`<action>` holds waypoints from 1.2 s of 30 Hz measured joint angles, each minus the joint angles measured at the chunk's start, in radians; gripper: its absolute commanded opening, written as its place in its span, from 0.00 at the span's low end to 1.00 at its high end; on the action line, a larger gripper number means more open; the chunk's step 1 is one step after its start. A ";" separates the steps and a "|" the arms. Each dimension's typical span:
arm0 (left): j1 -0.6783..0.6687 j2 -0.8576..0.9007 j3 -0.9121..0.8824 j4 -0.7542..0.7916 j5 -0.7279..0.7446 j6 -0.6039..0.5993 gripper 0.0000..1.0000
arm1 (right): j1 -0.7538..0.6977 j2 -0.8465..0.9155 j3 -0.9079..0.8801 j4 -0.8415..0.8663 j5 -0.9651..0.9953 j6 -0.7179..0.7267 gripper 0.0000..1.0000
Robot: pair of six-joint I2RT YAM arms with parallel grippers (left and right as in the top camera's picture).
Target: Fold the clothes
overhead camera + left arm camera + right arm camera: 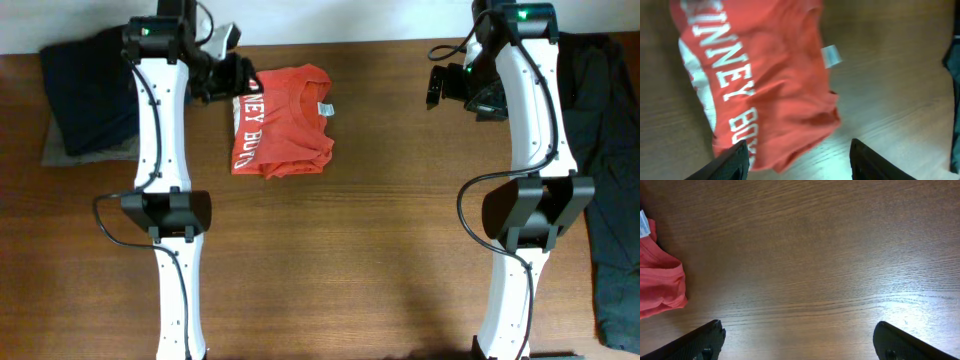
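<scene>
The left end effector [799,161] hangs high over the lettered edge of the red-orange T-shirt [285,125], fingers spread, nothing between them. The right end effector [800,345] is spread wide and empty, over bare wooden tabletop [350,250] well apart from the T-shirt, on its neck-label side. The T-shirt lies on the tabletop folded into a compact bundle, with the white lettering along one side and the white label up. A dark navy garment [85,85] lies beyond the T-shirt's lettered side, and another dark garment [610,200] lies far off on the opposite side
</scene>
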 measured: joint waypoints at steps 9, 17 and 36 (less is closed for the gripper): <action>-0.058 -0.269 0.000 0.000 -0.207 -0.001 0.73 | 0.000 0.000 0.000 -0.042 0.029 -0.005 0.99; -0.055 -0.590 -0.185 0.001 -0.297 -0.005 0.99 | 0.000 0.000 0.000 -0.045 0.039 -0.005 0.99; 0.034 -0.880 -0.533 0.003 -0.783 -0.158 0.99 | 0.000 0.000 0.000 0.023 -0.013 -0.005 0.99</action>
